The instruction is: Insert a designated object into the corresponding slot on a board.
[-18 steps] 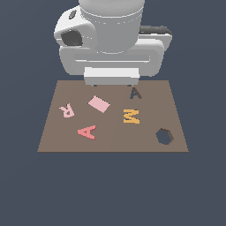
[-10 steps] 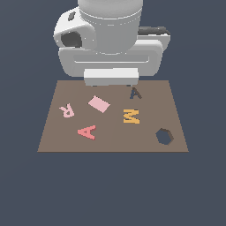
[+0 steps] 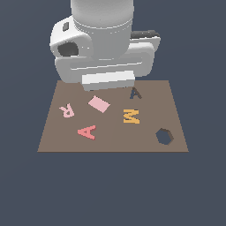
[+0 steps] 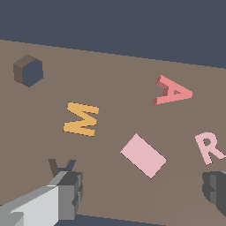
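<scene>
Still at the approach: gripper (image 4: pixel 143 196) wide open, empty, above the board (image 3: pixel 176 112); next, down onto salmon-red "A" block (image 3: pixel 87 131) lower left, then across to A-shaped slot (image 3: pixel 135 93)

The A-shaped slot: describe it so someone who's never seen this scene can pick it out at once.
Start from the brown board. At its far edge, just below the arm's white housing, sits a dark grey A-shaped recess, directly behind the orange M. Unlike the salmon-red A block nearer the front, it is sunken and dark rather than a raised coloured piece, and it is letter-shaped, unlike the hexagonal hole.
</scene>
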Motion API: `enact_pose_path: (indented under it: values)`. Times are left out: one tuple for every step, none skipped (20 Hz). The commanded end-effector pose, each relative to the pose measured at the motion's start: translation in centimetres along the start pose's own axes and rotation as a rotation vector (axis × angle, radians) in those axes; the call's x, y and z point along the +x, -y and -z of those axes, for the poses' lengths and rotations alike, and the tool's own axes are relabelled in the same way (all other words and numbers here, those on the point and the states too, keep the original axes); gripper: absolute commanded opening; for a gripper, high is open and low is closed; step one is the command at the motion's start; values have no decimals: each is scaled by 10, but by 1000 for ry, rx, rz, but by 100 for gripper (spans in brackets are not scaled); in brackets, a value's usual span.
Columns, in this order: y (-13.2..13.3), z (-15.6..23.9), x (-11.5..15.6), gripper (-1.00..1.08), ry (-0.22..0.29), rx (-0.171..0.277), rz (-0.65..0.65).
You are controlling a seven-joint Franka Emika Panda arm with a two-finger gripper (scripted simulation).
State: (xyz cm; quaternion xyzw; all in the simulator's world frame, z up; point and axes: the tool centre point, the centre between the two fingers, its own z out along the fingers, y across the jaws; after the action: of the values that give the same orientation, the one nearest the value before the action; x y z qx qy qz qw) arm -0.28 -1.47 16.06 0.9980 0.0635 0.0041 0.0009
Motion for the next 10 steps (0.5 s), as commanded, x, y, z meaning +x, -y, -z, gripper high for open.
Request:
enact_pose_path:
  values:
    - [-4,-4,0,100,0,0,48]
    - [-6,-6,0,100,0,1,70]
    - [-9,-7,0,100,0,1,93]
    - [-11,-9,1,100,0,1,118]
    - [-13,-11,1,100,1,1,144]
    - [-15,-13,1,100,1,1,171]
    - [-18,-16,2,100,1,2,199]
    - [-21,-18,3,100,1,2,229]
    - [-23,-21,3,100,1,2,260]
    - [-26,-23,4,100,1,2,293]
